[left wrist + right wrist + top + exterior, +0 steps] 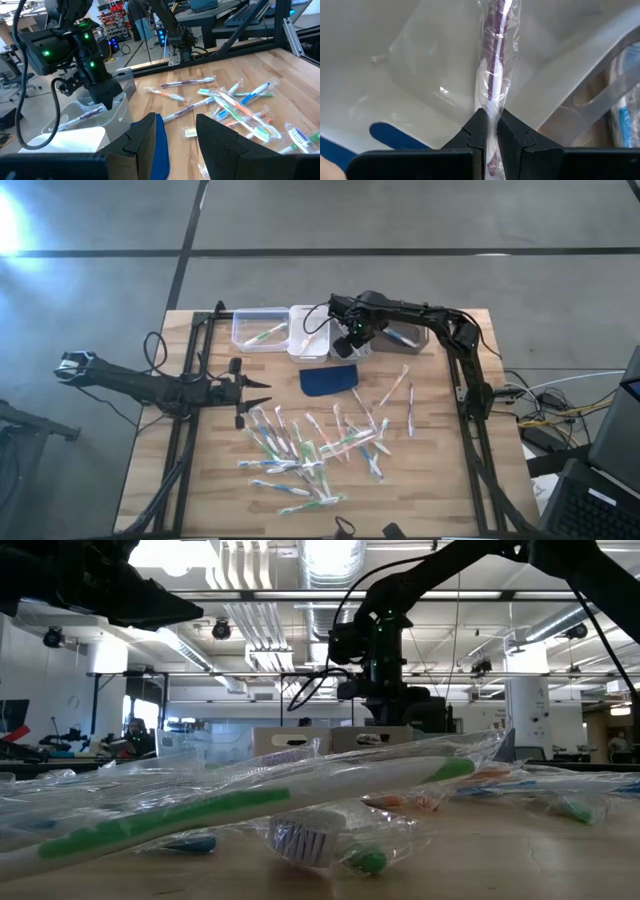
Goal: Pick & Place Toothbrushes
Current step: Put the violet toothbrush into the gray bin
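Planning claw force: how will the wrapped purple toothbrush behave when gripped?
Likely stiff: the purple toothbrush stays straight, held at one end by the right claw. Its crinkled clear wrapper looks slippery. Probably light, being so thin.

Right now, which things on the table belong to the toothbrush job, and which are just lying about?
Part of the job:
- the loose toothbrushes on the table
- the purple wrapped toothbrush pinched in the right gripper over the bins
- the four bins
- the left gripper, open and waiting by the pile

Just lying about:
- the dark blue pad
- the cables off the table's right side
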Tool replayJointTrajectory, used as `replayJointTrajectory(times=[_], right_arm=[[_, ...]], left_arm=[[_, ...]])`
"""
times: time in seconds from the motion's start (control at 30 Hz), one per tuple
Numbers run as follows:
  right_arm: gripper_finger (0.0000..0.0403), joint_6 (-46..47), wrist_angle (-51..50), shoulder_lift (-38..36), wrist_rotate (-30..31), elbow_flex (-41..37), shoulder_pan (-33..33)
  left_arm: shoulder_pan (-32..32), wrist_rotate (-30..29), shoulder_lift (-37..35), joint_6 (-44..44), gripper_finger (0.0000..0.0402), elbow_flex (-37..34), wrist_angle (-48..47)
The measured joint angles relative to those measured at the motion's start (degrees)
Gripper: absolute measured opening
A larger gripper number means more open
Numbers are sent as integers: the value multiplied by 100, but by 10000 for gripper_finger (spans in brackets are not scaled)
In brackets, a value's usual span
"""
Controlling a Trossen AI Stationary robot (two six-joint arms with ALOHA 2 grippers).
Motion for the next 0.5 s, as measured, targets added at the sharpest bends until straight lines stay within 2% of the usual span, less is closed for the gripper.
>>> replayJointTrajectory(times=[0.5], right_arm=[[22,4,467,0,-37,-250,2]], left_arm=[[2,0,2,0,147,0,0]])
